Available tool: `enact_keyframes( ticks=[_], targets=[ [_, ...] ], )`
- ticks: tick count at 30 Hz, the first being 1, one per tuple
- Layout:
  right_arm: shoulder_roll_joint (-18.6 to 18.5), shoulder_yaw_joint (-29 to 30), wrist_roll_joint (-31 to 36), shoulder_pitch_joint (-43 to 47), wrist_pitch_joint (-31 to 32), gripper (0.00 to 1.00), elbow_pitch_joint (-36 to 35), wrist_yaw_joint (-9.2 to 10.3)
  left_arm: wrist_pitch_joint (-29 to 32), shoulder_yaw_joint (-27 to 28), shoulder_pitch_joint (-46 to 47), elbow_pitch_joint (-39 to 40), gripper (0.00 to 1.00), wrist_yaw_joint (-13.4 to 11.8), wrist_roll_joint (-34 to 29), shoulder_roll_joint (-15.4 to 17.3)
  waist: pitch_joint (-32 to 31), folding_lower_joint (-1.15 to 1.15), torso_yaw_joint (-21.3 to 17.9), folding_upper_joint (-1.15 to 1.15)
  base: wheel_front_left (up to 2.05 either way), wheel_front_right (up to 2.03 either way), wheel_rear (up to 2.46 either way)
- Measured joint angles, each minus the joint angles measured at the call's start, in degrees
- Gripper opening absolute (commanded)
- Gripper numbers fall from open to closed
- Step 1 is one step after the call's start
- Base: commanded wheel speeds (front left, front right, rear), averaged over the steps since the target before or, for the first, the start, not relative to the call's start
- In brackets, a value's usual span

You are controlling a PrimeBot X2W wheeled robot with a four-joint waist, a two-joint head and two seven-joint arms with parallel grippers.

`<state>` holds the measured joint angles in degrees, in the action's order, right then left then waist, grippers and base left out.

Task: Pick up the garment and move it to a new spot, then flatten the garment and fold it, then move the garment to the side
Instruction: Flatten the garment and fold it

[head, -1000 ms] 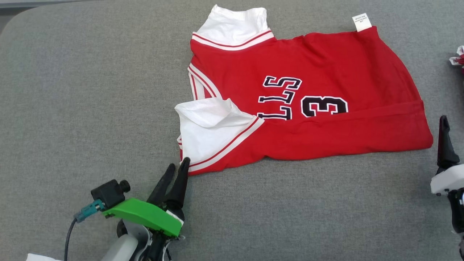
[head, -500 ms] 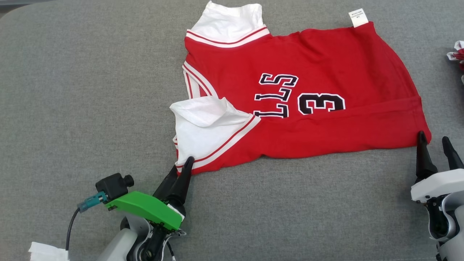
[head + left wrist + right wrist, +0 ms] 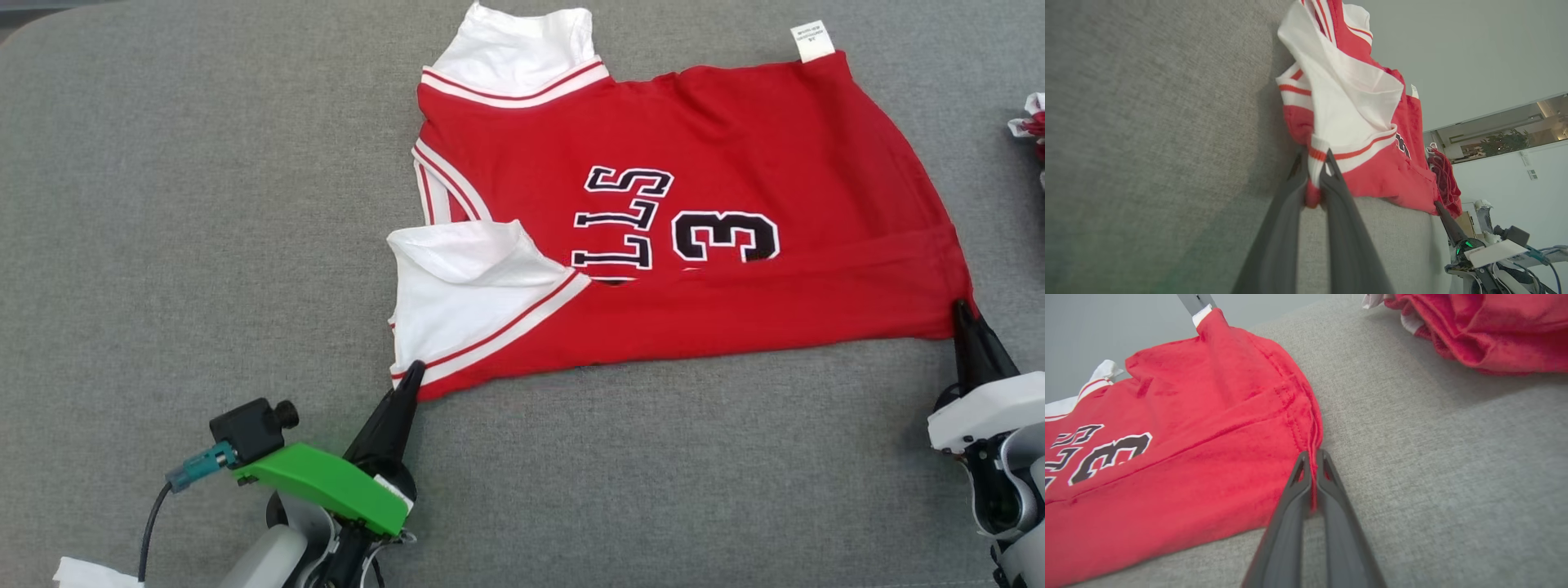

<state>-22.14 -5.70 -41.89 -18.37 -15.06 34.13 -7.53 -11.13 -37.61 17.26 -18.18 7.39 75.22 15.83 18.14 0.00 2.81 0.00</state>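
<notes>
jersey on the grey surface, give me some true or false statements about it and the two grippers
1. The left gripper is shut on the jersey's striped near corner. True.
2. The right gripper hangs open above the jersey. False: it is shut on the red hem corner.
3. The jersey is bunched into a ball. False: it lies spread mostly flat on the grey surface.
4. A white tag sticks out at the jersey's far edge. True.
5. Another red garment lies bunched to the jersey's right. True.
</notes>
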Motion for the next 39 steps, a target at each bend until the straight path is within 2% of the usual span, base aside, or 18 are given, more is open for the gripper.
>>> enact_keyframes(
  ticks=[10, 16, 22, 23, 24, 25, 30, 34, 39],
  targets=[
    [-1.9, -0.1, -0.9, 10.3, 0.0, 0.00, -9.0, -0.02, -1.3, 0.2, -8.1, 4.9, 0.00, -0.2, 0.5, 5.6, -1.5, 0.00, -1.6, 0.00, 0.00, 0.00, 0.00],
    [-1.9, 1.7, -0.8, 19.6, 0.0, 0.00, -14.5, -0.03, -1.6, 0.3, -14.4, 10.6, 0.00, -3.2, 1.5, 7.9, -2.3, 0.00, -1.9, 0.00, 0.00, 0.00, 0.00],
    [-1.2, 3.3, -0.5, 23.0, 0.0, 0.00, -16.9, -0.04, -1.2, 1.0, -17.0, 13.2, 0.00, -5.0, 3.2, 9.2, -2.5, 0.00, -2.1, 0.00, 0.00, 0.00, 0.00],
    [-1.0, 3.8, 0.1, 23.0, 0.0, 0.32, -17.1, -0.04, -1.0, 1.0, -17.0, 13.4, 0.18, -5.4, 3.3, 9.2, -2.7, 0.00, -2.1, 0.00, 0.00, 0.00, 0.00],
    [-0.9, 4.8, 0.7, 23.0, 0.0, 0.82, -17.5, -0.04, -0.7, 0.9, -17.0, 13.7, 0.50, -5.8, 3.3, 9.2, -2.8, 0.00, -2.1, 0.00, 0.00, 0.00, 0.00],
    [-0.8, 5.7, 1.0, 23.0, 0.0, 1.00, -17.8, -0.03, -0.6, 1.0, -16.9, 14.0, 1.00, -6.3, 3.2, 9.3, -3.1, 0.00, -2.1, 0.00, 0.00, 0.00, 0.00],
    [-0.5, 10.4, 2.7, 23.5, 0.0, 1.00, -21.5, 0.01, -0.8, 1.8, -16.6, 16.8, 1.00, -8.5, 2.5, 10.5, -4.6, 0.00, -2.0, 0.00, 0.00, 0.00, 0.00],
    [-0.4, 12.3, 5.5, 23.2, 0.0, 1.00, -24.9, 0.02, -0.3, 3.1, -14.6, 20.2, 1.00, -10.2, 1.4, 12.7, -5.5, 0.00, -2.5, 0.00, 0.00, 0.00, 0.00],
    [0.0, 8.4, 8.7, 20.1, 0.0, 1.00, -25.4, 0.01, 3.0, 5.3, -6.3, 21.7, 1.00, -12.6, -1.0, 16.1, -5.4, 0.00, -3.5, 0.00, 0.00, 0.00, 0.00]
  ],
)
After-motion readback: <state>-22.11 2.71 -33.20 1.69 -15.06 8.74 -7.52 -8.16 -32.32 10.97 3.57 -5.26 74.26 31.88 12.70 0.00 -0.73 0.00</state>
